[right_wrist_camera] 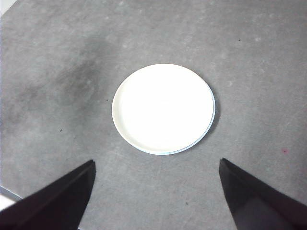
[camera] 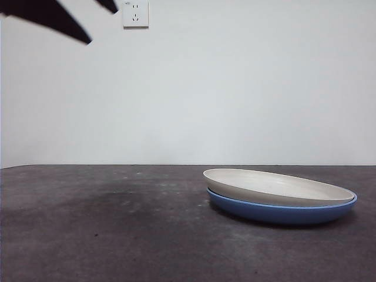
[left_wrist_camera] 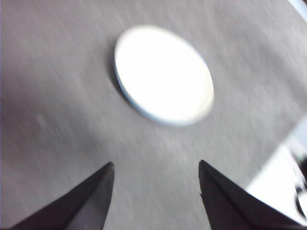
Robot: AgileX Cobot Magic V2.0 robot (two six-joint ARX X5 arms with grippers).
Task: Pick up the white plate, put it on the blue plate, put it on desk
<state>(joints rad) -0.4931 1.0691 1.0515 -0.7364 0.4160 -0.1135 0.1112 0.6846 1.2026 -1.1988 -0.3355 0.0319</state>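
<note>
The white plate lies stacked on the blue plate at the right of the desk, slightly tilted. My left gripper is open and empty, high above and well short of the white plate; its view is blurred. My right gripper is open and empty, high above the white plate. Only a thin sliver of the blue plate's rim shows there. Two black jaw tips show at the top left of the front view; they are my left gripper's.
A white wall socket sits on the pale wall behind the desk. The desk's edge shows in the left wrist view and in a corner of the right wrist view.
</note>
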